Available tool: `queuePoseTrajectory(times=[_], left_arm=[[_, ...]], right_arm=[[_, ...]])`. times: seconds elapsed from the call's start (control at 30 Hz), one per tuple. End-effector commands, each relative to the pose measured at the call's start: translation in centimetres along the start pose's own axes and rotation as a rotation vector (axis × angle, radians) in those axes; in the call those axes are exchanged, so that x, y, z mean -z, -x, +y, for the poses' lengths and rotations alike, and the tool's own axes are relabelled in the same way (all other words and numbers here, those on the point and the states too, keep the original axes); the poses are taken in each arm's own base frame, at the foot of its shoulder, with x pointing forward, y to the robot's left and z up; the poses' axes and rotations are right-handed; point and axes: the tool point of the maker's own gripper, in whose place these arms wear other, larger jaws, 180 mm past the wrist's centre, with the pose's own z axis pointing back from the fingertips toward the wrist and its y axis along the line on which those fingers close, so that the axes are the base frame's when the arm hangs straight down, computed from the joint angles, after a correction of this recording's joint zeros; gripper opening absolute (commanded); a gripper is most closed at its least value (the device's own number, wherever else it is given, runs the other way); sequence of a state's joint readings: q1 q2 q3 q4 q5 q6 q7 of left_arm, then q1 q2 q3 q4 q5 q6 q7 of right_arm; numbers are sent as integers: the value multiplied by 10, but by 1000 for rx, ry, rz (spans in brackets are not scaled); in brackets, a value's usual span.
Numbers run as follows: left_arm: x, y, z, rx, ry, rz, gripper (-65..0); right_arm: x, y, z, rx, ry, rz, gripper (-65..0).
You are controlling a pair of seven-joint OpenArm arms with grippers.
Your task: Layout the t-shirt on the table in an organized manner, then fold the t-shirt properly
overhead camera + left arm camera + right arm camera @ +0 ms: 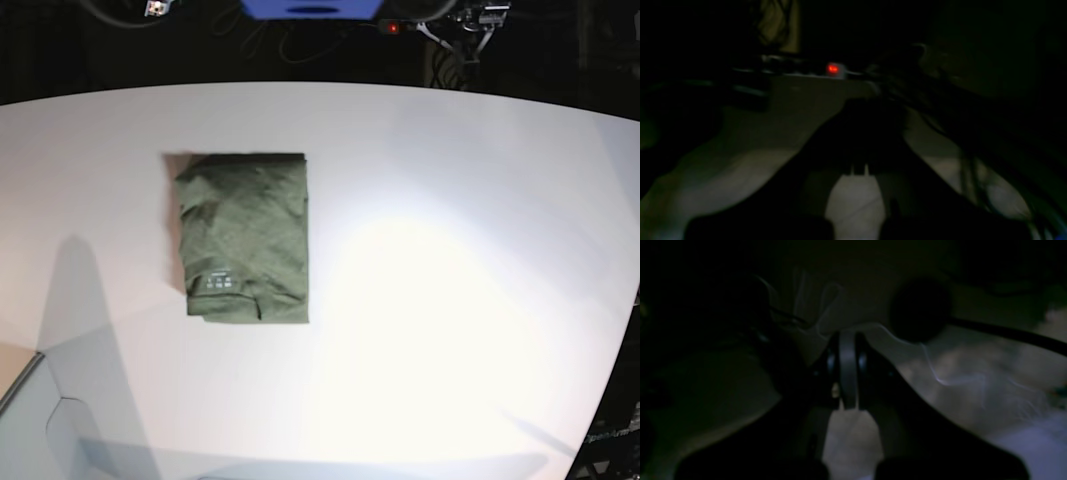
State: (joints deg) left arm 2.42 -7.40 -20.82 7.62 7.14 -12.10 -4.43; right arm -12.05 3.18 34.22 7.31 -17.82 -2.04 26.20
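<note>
White and broad, the counter (450,300) fills the base view under a bright wash of light, with dark cabling and a small red lamp (394,27) beyond its far curved edge. On it lies the t-shirt (243,238), olive green, folded into a compact upright rectangle toward the left of that view, its printed neck label showing near the lower end. No arm reaches over the counter in the base view.

Both wrist views are very dark. The left pincer (858,168) shows as a black silhouete with its jaws pressed together beyond the counter's far edge, nothing between them. The right pincer (848,373) likewise has its jaws pressed together on nothing, and the shirt cannot be made out in either wrist view.

Judging by the shape of the bundle, the folding looks essentially done; what remains, if anything, is tidying. The lower edge seems slightly lumpy and the left side less straight than the right, so a good finish would be a light flattening stroke along those edges, pressing down rather than pinching. Lifting a corner risks dragging the soft layers apart and undoing the stack. If no correction is judged necessary, keeping both arms well clear of the shirt is the safer course
</note>
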Motion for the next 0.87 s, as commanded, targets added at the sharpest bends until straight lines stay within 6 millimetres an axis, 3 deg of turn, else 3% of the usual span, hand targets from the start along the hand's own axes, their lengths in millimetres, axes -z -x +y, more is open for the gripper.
queuePoseTrajectory(times=[0.0,0.2,0.33,0.63,0.83], left_arm=[[-1,1,14,7,-52,9,-650],[3,-10,9,111,-63,15,-650],[4,-18,7,138,-64,8,-650],[3,-19,12,139,-71,5,-650],[4,-16,8,133,-65,13,-650]], right_arm=[[1,-4,-14,-45,60,-13,-650],[-3,-10,-11,-151,168,-28,-650],[-4,-10,9,-135,141,-24,-650],[-1,-18,18,-133,123,-42,-650],[4,-34,23,-249,75,-87,-650]])
